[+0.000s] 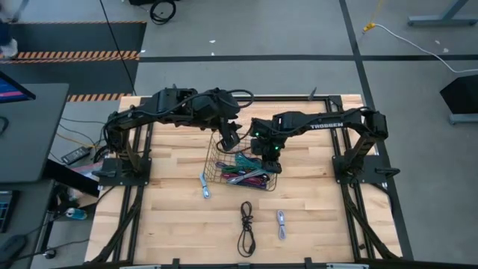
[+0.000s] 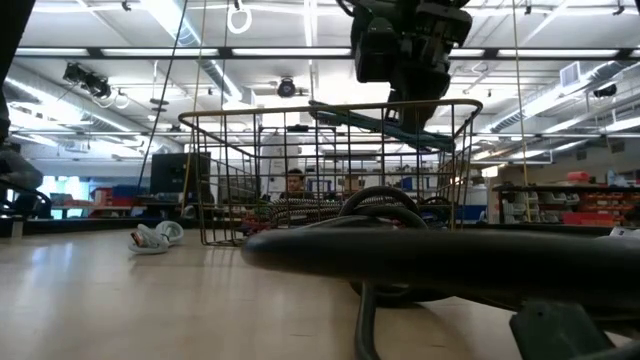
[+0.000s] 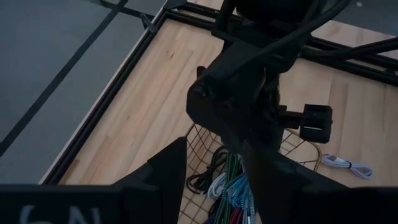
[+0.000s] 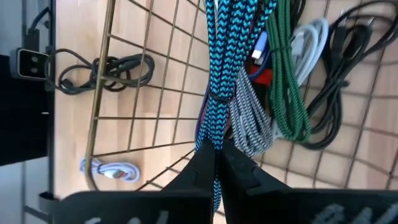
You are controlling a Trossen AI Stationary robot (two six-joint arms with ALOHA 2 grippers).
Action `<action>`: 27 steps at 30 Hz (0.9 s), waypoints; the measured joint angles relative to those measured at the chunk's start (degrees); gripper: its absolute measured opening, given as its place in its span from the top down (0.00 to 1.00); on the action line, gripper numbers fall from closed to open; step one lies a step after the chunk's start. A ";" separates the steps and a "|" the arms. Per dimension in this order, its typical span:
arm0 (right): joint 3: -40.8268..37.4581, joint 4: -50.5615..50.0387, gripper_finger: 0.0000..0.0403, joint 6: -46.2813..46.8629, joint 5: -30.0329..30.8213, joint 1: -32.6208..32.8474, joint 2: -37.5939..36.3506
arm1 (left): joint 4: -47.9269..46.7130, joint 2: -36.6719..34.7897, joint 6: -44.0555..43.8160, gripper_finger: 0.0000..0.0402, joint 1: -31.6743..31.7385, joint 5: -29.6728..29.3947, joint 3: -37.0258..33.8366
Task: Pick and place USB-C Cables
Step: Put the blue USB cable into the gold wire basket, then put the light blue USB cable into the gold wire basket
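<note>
Wooden table (image 1: 314, 209) bears wire basket (image 1: 216, 168), grey floor (image 1: 246, 30) around.

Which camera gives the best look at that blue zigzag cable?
The right wrist view: the teal cable fills the picture, pinched in the right gripper over the basket. The low view shows it lifted near the basket's rim; the high view only a speck; the left wrist view a glimpse.
</note>
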 joint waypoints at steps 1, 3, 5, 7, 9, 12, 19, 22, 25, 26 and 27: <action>0.00 0.30 0.98 -0.69 0.25 0.00 0.00 | -0.05 0.00 0.00 0.59 0.00 0.02 0.00; 0.00 0.95 0.98 -1.79 0.67 -0.02 0.00 | -0.06 0.00 0.00 0.59 -0.02 0.06 0.00; 0.00 1.48 0.98 -3.00 0.73 -0.02 0.00 | -0.08 0.00 0.00 0.59 -0.04 0.09 0.00; 0.00 1.85 0.98 -4.32 0.76 -0.02 0.00 | -0.14 -0.02 0.00 0.59 -0.02 0.09 0.00; 0.00 2.24 0.98 -5.39 1.05 -0.02 0.00 | -0.15 -0.02 0.00 0.59 -0.04 0.13 0.00; 0.00 2.30 0.98 -6.46 1.21 -0.02 0.00 | -0.18 -0.02 0.00 0.59 -0.04 0.15 0.00; 0.00 2.08 0.89 -6.75 0.87 0.21 0.00 | -0.21 -0.05 -0.18 0.59 -0.04 0.17 0.02; 0.02 2.11 0.80 -6.33 1.67 0.39 0.00 | -0.24 -0.07 -1.07 0.59 -0.04 0.20 0.02; 0.02 2.48 0.74 -6.33 1.86 0.35 0.00 | -0.25 -0.07 -1.15 0.59 -0.04 0.20 0.02; 0.02 2.52 0.72 -6.33 1.94 0.35 0.00 | -0.25 -0.07 -1.19 0.59 -0.04 0.20 0.03; 0.02 2.69 0.71 -6.34 2.17 0.35 0.00 | -0.25 -0.07 -1.18 0.59 -0.04 0.20 0.04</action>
